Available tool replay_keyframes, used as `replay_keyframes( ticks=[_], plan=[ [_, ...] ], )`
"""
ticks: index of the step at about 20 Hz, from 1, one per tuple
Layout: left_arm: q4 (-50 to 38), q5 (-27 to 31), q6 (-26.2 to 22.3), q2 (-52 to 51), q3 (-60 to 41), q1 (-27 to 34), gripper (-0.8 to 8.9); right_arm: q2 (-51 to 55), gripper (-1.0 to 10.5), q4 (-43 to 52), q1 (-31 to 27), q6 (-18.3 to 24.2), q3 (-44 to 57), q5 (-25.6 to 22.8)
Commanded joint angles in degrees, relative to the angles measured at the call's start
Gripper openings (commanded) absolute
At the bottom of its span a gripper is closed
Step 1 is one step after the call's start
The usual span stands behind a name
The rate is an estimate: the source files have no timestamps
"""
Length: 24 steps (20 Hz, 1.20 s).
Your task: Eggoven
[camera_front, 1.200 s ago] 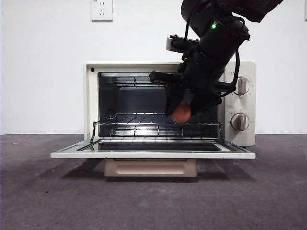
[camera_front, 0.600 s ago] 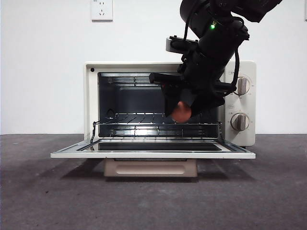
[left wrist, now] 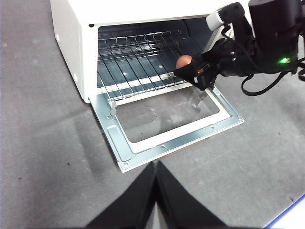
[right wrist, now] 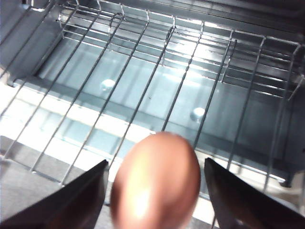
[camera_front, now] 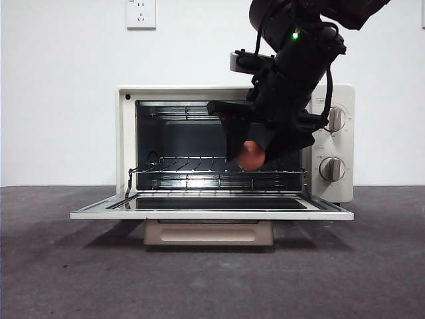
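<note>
The right pincer [camera_front: 251, 154] has let go of one smooth orange-brown egg [right wrist: 156, 181] on the cream toaster oven's [camera_front: 126, 139] wire rack [right wrist: 143, 86]; only the left wrist view shows the left pincer [left wrist: 156, 168], pressed together.

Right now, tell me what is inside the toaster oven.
A wire rack, and the egg resting on it between the right gripper's open fingers. The arm covers the cavity's right side.

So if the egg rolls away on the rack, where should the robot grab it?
Across the egg's round middle, one jaw on each side, as the right gripper just did. Come through the oven's open front, over the lowered door; walls and roof block other sides.
</note>
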<state>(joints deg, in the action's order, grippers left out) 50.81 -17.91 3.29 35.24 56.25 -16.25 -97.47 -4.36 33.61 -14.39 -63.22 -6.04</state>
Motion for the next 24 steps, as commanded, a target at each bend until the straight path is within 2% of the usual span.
replay_keyframes(
  ticks=[1,6,9,13,17,24],
  plan=[
    [-0.7,-0.1,-0.9,0.7,0.4,-0.1,0.06,2.1,3.2,-0.4,0.5,-0.6,-0.4,-0.2],
    [-1.6,-0.1,-0.9,2.5,0.4,-0.1,0.06,8.2,3.2,-6.4,1.5,-0.6,-0.4,0.0],
    [-4.9,-0.1,-1.1,5.3,-0.3,0.1,0.06,15.1,3.2,-11.8,3.4,-0.6,-0.4,0.0],
    [-15.6,-0.2,1.5,11.8,-5.7,3.5,0.06,27.3,3.2,-20.5,6.3,0.1,-0.4,0.0],
    [-28.2,-6.0,6.1,20.5,-12.4,6.3,0.06,39.6,3.2,-29.8,7.3,0.1,-0.4,0.0],
    [-40.4,-8.3,8.1,41.0,-13.2,7.9,0.06,55.6,3.2,-38.2,7.3,0.0,-0.4,-1.7]
  ],
)
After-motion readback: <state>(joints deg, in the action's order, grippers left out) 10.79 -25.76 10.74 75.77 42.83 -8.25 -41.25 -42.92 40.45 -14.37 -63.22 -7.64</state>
